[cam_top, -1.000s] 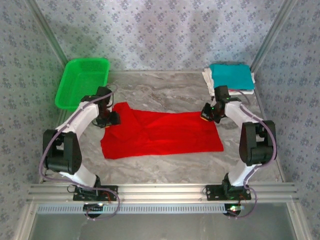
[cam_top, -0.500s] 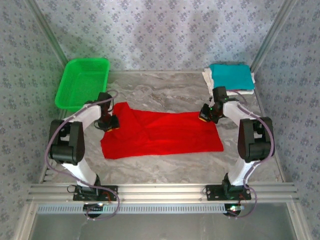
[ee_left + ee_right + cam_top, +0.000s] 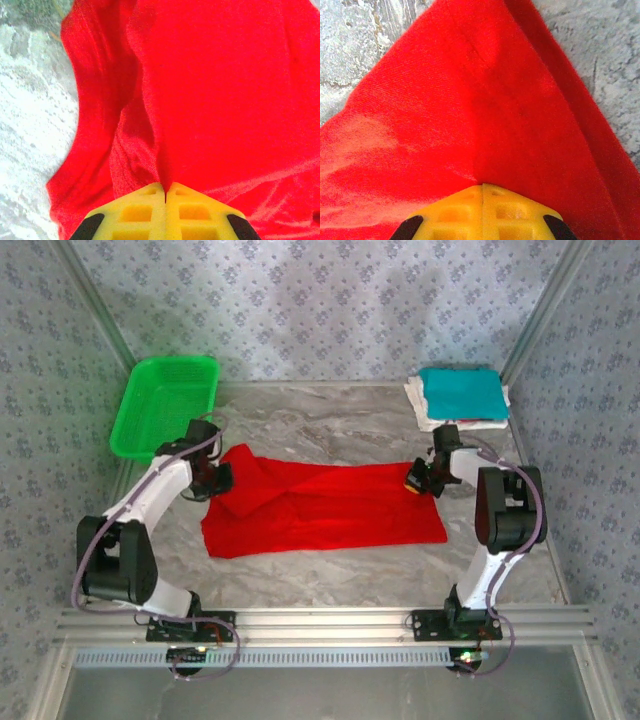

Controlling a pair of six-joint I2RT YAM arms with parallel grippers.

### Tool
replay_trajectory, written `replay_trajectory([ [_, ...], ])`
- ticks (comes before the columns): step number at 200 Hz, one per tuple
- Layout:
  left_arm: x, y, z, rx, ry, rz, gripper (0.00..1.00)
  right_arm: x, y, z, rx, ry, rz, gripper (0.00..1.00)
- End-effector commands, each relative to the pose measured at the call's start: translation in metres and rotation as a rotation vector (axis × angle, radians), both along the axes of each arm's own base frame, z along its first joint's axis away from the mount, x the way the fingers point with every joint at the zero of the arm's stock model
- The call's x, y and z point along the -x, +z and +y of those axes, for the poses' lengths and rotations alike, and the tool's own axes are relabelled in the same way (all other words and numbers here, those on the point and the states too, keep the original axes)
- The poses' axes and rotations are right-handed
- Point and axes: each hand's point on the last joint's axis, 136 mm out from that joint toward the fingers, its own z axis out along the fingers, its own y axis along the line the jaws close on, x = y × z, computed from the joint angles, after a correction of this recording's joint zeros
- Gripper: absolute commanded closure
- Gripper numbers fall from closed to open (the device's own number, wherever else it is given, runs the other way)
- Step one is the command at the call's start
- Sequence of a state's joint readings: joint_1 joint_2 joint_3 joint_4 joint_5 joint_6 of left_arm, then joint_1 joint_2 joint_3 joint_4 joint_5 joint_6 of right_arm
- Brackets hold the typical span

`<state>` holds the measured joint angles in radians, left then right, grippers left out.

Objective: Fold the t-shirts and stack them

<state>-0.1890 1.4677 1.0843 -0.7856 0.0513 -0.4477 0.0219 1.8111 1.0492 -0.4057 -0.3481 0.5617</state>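
Left tool (image 3: 222, 480): yellow jaws pressed tight together, nipping a raised ridge of the bright red cloth short-sleeved t-shirt (image 3: 330, 505). Grip is at the shirt's 10 o'clock corner, where the cloth is bunched and folded over itself. Left wrist view: left tool (image 3: 165, 186) at 6 o'clock and the pinched crease of the red shirt (image 3: 225, 100) rising from the tips toward 12; pale marbled surface at 9 o'clock.

Right tool (image 3: 415, 480): jaws likewise closed, holding the same shirt at its 2 o'clock corner. Right wrist view: right tool (image 3: 482, 187) at 6 o'clock, red cloth (image 3: 445, 115) drawn into the tips, with a doubled hem running from 12 toward 4 o'clock.

Red shirt lies spread flat across the middle of the grey marbled worktop (image 3: 330, 430), long side running 9 to 3 o'clock, between the two arms.

At the worktop's 2 o'clock corner: folded teal cloth t-shirt (image 3: 460, 392) lying on top of a folded whitish cloth t-shirt (image 3: 413, 400), whose edges peep out at the sides.

At 10 o'clock: green plastic mesh basket (image 3: 160, 410), just beyond the left arm, apart from the red shirt
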Motion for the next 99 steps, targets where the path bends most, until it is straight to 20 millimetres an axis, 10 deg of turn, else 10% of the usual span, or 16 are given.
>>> replay_trajectory([
  [1,0.023,0.007,0.001,-0.026,0.015,0.06,1.0,0.001,-0.014,-0.007,0.007,-0.031,0.037,1.0],
  [45,0.048,0.013,0.007,-0.044,0.08,0.114,1.0,0.0,-0.014,-0.006,-0.007,-0.033,0.034,1.0],
  [58,0.053,0.015,0.006,-0.032,0.095,0.114,0.85,0.001,-0.014,-0.006,-0.01,-0.031,0.033,1.0],
  [74,0.058,0.016,0.003,-0.012,0.105,0.11,1.0,0.0,-0.014,-0.006,-0.009,-0.031,0.031,1.0],
  [87,0.061,0.016,0.001,0.003,0.124,0.108,0.75,-0.001,-0.013,-0.007,-0.013,-0.031,0.028,1.0],
  [99,0.062,0.017,-0.004,0.031,0.116,0.11,0.77,-0.001,-0.013,-0.006,-0.015,-0.03,0.026,1.0],
])
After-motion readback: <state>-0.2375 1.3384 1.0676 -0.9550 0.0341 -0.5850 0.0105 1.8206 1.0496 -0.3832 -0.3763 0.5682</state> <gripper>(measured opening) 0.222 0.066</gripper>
